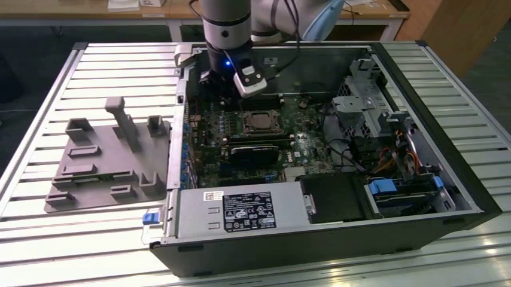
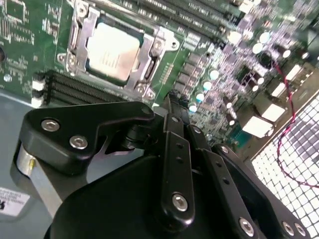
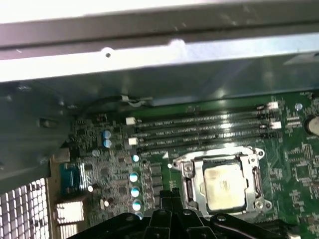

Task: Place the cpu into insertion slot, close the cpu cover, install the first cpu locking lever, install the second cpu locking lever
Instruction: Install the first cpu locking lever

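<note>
The cpu (image 1: 257, 122) lies flat in the insertion slot (image 1: 243, 127) on the green motherboard, silver top up. It also shows in both wrist views as the cpu (image 2: 112, 52) and the cpu (image 3: 223, 181). The cpu cover (image 2: 151, 54) is a silvery frame lying down around the chip, seen too as the cpu cover (image 3: 190, 185). My gripper (image 2: 172, 99) hangs above the board beside the socket, shut, with nothing between its fingers. Its tips (image 3: 168, 193) stand a short way from the socket's edge. In the exterior view the gripper (image 1: 215, 89) sits behind and to the left of the socket.
The open computer case (image 1: 447, 179) lies on a slatted table. A black card (image 1: 254, 156) sits just in front of the socket, and memory slots (image 3: 199, 129) lie behind it. A power supply (image 1: 239, 212) and drive cage (image 1: 363, 101) fill the case. A grey fixture (image 1: 104, 161) stands on the left.
</note>
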`<act>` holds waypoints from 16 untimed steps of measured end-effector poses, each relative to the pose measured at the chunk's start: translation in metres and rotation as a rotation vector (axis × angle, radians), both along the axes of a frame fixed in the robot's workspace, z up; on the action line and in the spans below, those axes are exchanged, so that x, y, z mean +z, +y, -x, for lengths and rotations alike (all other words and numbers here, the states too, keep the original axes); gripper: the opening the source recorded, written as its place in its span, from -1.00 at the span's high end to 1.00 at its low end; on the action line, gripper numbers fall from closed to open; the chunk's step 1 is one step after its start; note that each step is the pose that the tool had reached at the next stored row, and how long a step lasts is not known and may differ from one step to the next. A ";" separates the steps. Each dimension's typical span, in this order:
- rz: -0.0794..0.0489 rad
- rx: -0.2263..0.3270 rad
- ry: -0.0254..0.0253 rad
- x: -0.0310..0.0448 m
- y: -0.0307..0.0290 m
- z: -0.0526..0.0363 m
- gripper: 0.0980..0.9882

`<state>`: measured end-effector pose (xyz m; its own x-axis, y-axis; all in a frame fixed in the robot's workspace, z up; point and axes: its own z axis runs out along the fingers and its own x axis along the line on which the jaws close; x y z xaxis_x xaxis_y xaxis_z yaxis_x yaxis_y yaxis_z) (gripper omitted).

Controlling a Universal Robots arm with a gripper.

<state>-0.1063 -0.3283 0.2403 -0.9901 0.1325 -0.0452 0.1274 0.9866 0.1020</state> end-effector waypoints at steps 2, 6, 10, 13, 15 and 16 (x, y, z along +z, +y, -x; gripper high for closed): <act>-0.021 0.001 -0.0046 -0.0001 0.0000 0.0017 0.98; -0.058 0.002 -0.0122 0.0000 0.0000 0.0052 0.98; -0.095 0.004 -0.0194 -0.0001 0.0000 0.0081 0.98; -0.126 0.006 -0.0235 -0.0001 0.0000 0.0094 0.98; -0.148 0.006 -0.0252 -0.0001 0.0000 0.0099 0.98; -0.160 0.007 -0.0259 -0.0001 0.0000 0.0100 0.98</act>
<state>-0.1163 -0.3283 0.2402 -0.9898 0.1334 -0.0496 0.1161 0.9584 0.2608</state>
